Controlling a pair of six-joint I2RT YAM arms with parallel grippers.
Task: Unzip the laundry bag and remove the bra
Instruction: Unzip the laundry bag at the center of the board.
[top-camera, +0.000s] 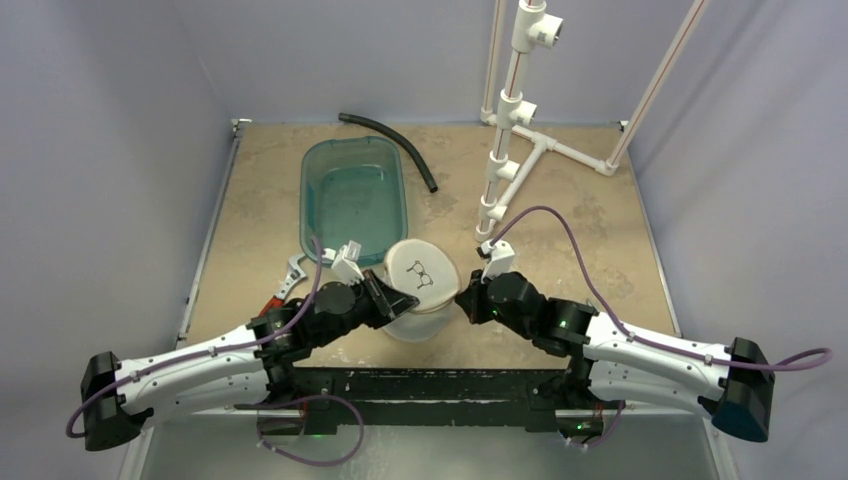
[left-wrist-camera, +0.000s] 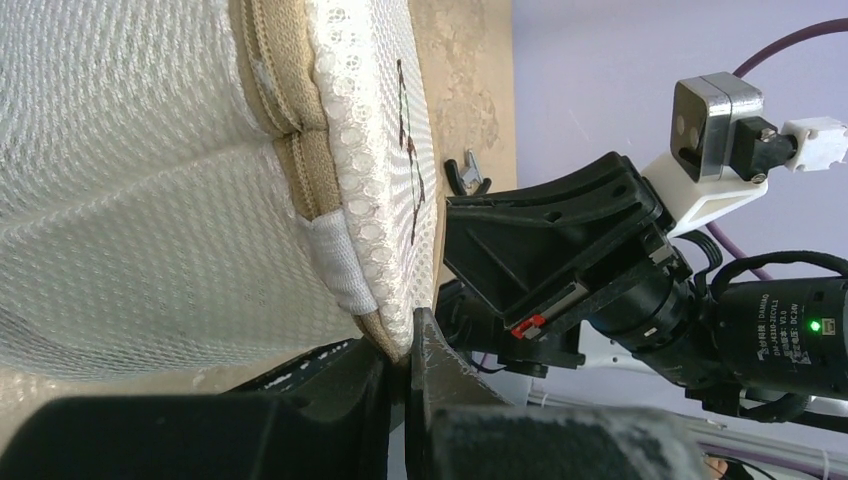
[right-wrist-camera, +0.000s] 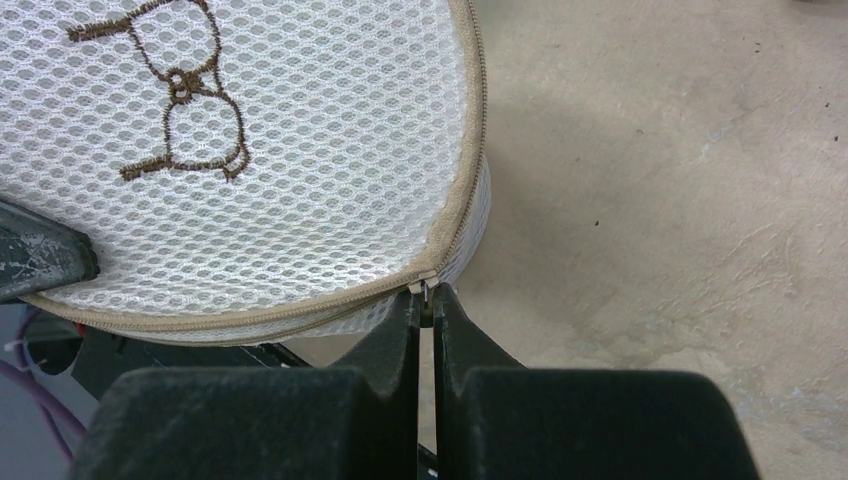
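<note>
The laundry bag (top-camera: 421, 272) is sitting on the counter (top-camera: 600, 220); the left hand (left-wrist-camera: 407, 347) is pinching its edge; the right hand (right-wrist-camera: 428, 312) is gripping its zip pull (right-wrist-camera: 426, 289)

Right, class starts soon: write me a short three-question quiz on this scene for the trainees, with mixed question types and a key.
1. True or false: the laundry bag lies inside the teal tub.
2. What does the right gripper pinch? A) the zip pull B) the teal tub's rim C) the table's edge
3. Fill in: the ___ gripper clamps the bag's seamed rim on the other side.

Key
1. False: it stands on the table, just outside the tub's near end.
2. A.
3. The left gripper.
</note>
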